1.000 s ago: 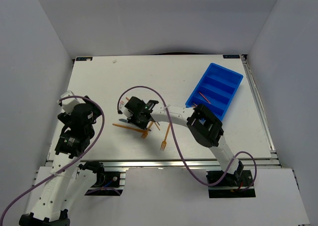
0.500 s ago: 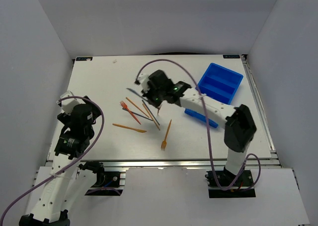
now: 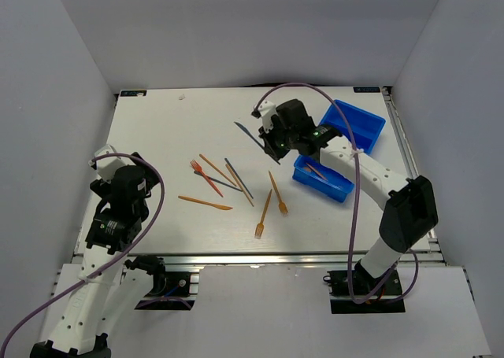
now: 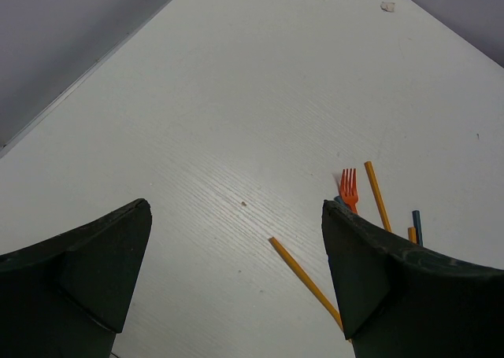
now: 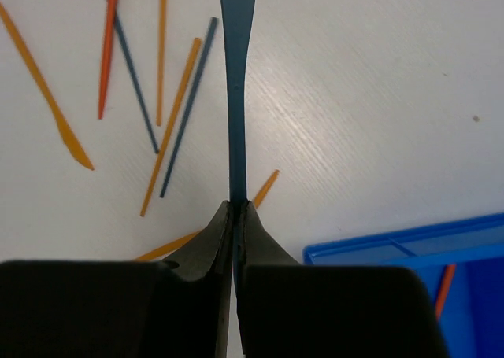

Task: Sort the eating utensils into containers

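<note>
A white table with a faint wood-grain texture, seen from above. The right tool is pinched together on the end of a thin, flat, dark blue-grey plastic utensil, which juts out toward the far left. In the right wrist view, two black fingers close tight on the utensil's narrow neck, and the strip widens toward its far end.

Just right of this tool sits a bright blue rectangular plastic tray, smooth and glossy and split into long parallel compartments. The arm crosses over its middle. A slim orange-red stick lies in the tray's near part.

Slender pieces lie loose near the table's middle: a red fork, one orange fork, a second orange fork, dark blue-grey sticks and an orange flat-ended piece.

The left tool stands wide apart and holds nothing, its dark wedge-shaped fingers over bare table.

A second ago the right tool was down among the loose pieces. It has since swung far and right, up to the tray. The left arm has not moved.
</note>
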`<state>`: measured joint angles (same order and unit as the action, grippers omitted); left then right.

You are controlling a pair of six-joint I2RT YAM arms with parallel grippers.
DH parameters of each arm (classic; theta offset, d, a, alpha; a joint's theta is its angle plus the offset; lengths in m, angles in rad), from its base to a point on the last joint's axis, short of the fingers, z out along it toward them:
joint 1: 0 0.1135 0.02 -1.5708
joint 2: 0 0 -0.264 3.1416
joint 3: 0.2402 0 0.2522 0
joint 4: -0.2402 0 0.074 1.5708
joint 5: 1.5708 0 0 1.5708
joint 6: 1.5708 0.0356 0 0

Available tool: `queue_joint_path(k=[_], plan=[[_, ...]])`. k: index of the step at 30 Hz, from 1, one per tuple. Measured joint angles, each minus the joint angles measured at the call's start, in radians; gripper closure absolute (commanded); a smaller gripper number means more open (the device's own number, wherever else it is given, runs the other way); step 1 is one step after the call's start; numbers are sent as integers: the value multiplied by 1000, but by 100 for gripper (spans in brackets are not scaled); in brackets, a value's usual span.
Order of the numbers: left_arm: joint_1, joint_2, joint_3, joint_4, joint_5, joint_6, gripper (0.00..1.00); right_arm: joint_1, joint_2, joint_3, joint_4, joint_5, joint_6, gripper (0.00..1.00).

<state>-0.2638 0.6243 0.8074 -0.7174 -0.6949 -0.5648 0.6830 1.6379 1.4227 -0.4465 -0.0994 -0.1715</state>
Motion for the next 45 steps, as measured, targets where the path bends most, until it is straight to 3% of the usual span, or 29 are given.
queue_joint_path(k=[4,10,16,21,32,42,43,45], plan=[[0,0,0,0,4,2,2,-67,-54,-39,-4,89,-25,100],[0,-11,0,6,16,8,2,-272,-185,-215,51,203,-105,100],[0,-19,0,15,33,16,2,-409,-319,-452,223,153,-260,100],[0,-25,0,16,47,19,2,-506,-272,-447,300,55,-370,100],[0,-34,0,22,56,26,2,-544,-94,-446,345,-28,-473,100],[0,-29,0,22,61,26,2,-558,-155,-569,422,-5,-505,100],[0,-28,0,22,61,26,2,-558,-159,-569,423,-8,-504,94],[0,-27,0,22,61,26,2,-558,-173,-569,435,-10,-489,91]])
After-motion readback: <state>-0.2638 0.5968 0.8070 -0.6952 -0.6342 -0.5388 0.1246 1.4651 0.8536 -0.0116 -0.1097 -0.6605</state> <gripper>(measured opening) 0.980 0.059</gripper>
